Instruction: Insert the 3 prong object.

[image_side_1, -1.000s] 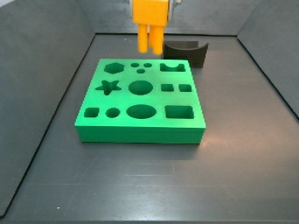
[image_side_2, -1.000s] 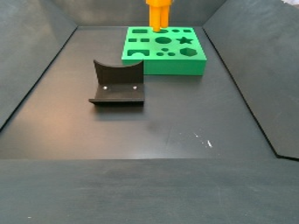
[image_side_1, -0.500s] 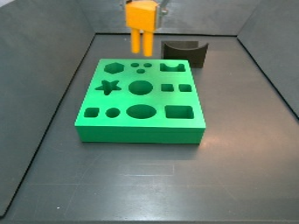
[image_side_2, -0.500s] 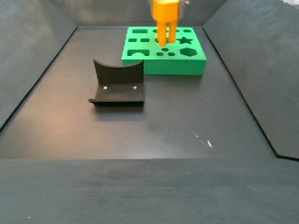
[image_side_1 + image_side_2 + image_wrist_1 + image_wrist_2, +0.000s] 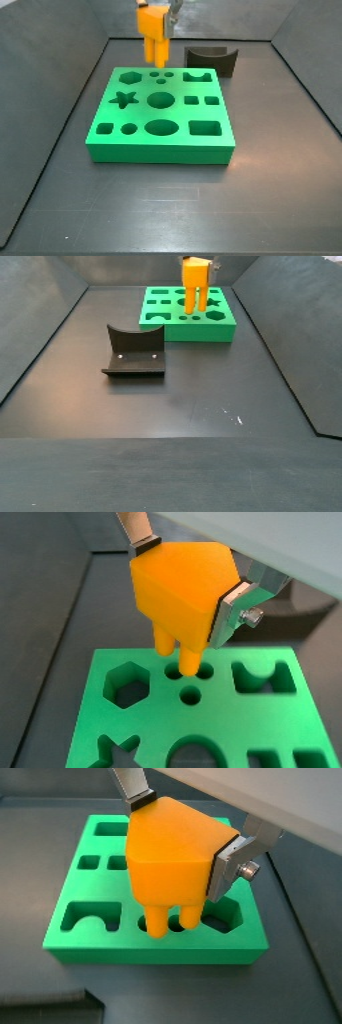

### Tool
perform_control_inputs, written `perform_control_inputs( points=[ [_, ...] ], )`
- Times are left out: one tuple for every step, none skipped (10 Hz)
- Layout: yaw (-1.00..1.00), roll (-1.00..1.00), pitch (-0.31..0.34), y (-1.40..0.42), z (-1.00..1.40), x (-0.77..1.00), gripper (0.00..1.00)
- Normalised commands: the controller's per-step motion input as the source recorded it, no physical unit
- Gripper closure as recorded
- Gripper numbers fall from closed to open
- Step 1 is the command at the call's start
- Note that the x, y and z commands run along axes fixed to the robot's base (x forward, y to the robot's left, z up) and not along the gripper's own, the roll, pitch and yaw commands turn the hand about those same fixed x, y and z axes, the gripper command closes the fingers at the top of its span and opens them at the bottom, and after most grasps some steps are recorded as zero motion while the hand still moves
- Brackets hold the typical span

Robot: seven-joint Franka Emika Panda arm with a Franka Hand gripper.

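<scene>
My gripper (image 5: pixel 187 582) is shut on the 3 prong object (image 5: pixel 181 597), a bright orange-yellow block with short prongs pointing down. It also shows in a wrist view (image 5: pixel 174 863) and in both side views (image 5: pixel 154 30) (image 5: pixel 197 281). It hangs just above the green block (image 5: pixel 160 115), over the group of small round holes (image 5: pixel 189 682) near the block's far edge. In a wrist view the prong tips (image 5: pixel 171 923) reach down to the holes (image 5: pixel 150 923). The silver fingers (image 5: pixel 230 609) clamp the piece's two sides.
The green block (image 5: pixel 187 314) has several cut-outs: hexagon (image 5: pixel 127 688), star (image 5: pixel 124 99), circles, squares and an arch shape (image 5: pixel 263 677). A dark grey curved block (image 5: pixel 213 60) stands beside it (image 5: pixel 132 351). Grey walls ring the dark floor (image 5: pixel 174 406).
My gripper has carried the orange piece sideways across the far edge of the green block and turned it, so it shows narrower over the small round holes.
</scene>
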Motion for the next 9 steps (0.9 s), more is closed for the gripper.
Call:
perform_control_inputs(
  points=[
    [-0.67, -0.02, -0.091, -0.31, -0.39, 0.20, 1.00],
    [-0.76, -0.07, -0.056, -0.18, -0.27, 0.19, 1.00],
    [-0.63, -0.03, 0.000, 0.00, -0.06, 0.13, 1.00],
    [-0.28, 0.00, 0.000, 0.02, 0.00, 0.00, 1.00],
    [-0.13, 0.00, -0.004, 0.00, -0.13, -0.15, 1.00],
    [-0.20, 0.00, -0.090, 0.00, -0.18, -0.15, 1.00],
    [-0.30, -0.05, -0.139, 0.00, -0.20, -0.26, 1.00],
    [-0.20, -0.05, -0.093, 0.00, -0.21, -0.03, 1.00],
    [-0.27, 0.00, 0.000, 0.01, -0.22, 0.08, 1.00]
  ],
)
